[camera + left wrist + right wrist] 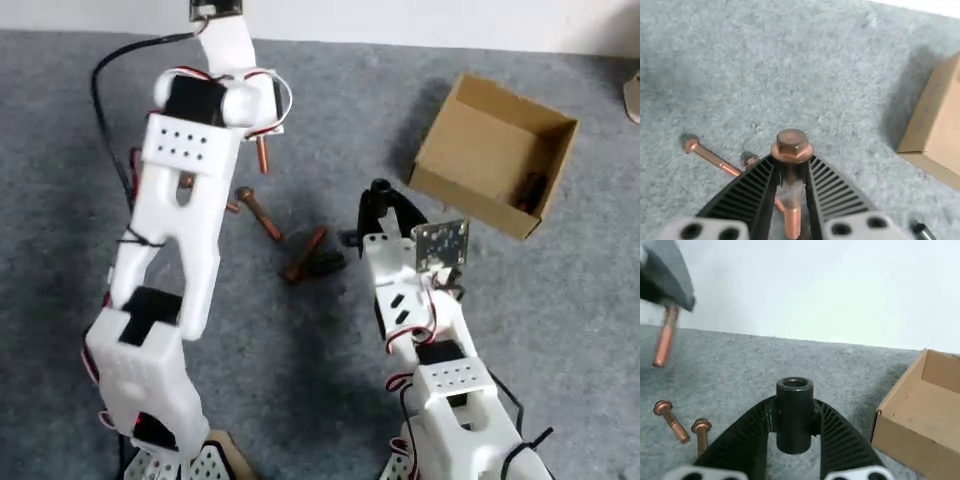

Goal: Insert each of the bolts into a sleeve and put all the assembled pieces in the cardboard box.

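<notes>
One copper bolt (791,145) stands head-up with its shank pinched between the jaws of the left gripper (791,163), which are closed tight on it. In the high view this held bolt (263,155) hangs tip-down in the upper part of the frame, left of centre, just under the white arm's wrist. A black sleeve (794,432) stands upright with its open bore on top, clamped by the right gripper (794,412), whose jaws are narrowed to the sleeve's width. From above, that gripper (385,205) sits near the middle of the frame. Between the two arms, loose bolts lie on the grey desk (300,385). One loose bolt (258,212) lies slanted, and a second loose bolt (305,252) lies lower with a dark piece (328,264) just beside it; I cannot tell whether they are joined. The cardboard box (465,195) sits open in the upper right, with a dark object (530,190) in its right corner.
</notes>
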Robot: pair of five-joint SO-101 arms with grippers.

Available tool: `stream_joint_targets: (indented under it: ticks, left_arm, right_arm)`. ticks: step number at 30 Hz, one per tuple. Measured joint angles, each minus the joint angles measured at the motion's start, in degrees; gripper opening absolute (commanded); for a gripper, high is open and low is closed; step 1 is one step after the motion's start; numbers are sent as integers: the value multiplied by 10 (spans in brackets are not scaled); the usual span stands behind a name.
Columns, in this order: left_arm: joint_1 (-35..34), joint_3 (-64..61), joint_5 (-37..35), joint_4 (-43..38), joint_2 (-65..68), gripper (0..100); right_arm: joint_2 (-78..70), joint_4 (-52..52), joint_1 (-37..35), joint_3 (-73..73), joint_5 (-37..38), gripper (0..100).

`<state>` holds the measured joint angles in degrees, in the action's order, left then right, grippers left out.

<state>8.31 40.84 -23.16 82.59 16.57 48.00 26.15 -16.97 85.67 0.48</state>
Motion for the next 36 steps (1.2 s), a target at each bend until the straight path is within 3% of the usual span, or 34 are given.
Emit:
stream_joint_targets:
  ticks: [19,24,29,36]
  left_arm:
    - [116,0,-11,12,-42,5]
    - [119,0,-33,12,-42,5]
    - [119,0,-58,73,-44,5]
    - [119,-33,-62,91,-134,5]
  right_arm:
    - [1,85,-25,84,-3,5]
    - [1,86,-25,84,-3,5]
    - [1,86,-25,84,-3,5]
    - [1,86,-25,84,-3,5]
